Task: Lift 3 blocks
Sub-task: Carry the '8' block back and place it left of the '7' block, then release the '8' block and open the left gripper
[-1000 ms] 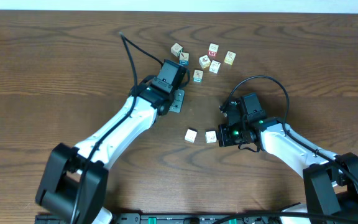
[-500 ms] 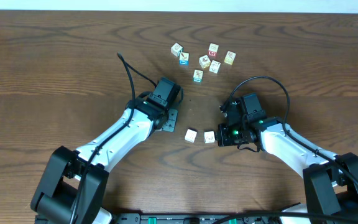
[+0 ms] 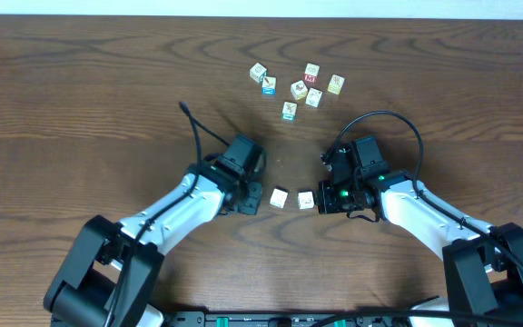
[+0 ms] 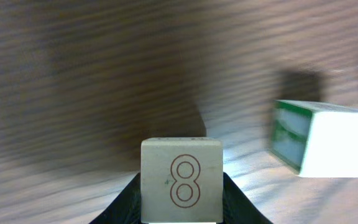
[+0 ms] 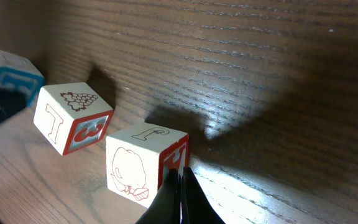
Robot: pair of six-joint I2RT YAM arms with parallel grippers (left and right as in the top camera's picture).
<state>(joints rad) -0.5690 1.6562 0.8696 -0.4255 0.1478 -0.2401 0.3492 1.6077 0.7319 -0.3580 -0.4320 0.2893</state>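
Overhead, the left claw (image 3: 251,196) is clamped on the 8 block (image 4: 182,180), low over the desk (image 3: 80,109). Just to its right lie the middle block (image 3: 279,197) and the right block (image 3: 306,200), which sits just beside the pinched-together right claw (image 3: 325,197). I'd judge them light, hard and smooth, best gripped on flat opposite faces. There is open desk around, and the spare cubes (image 3: 298,86) are well apart.

Two blocks (image 3: 280,197) side by side on table (image 3: 80,100) — cube cluster (image 3: 300,87) well behind.
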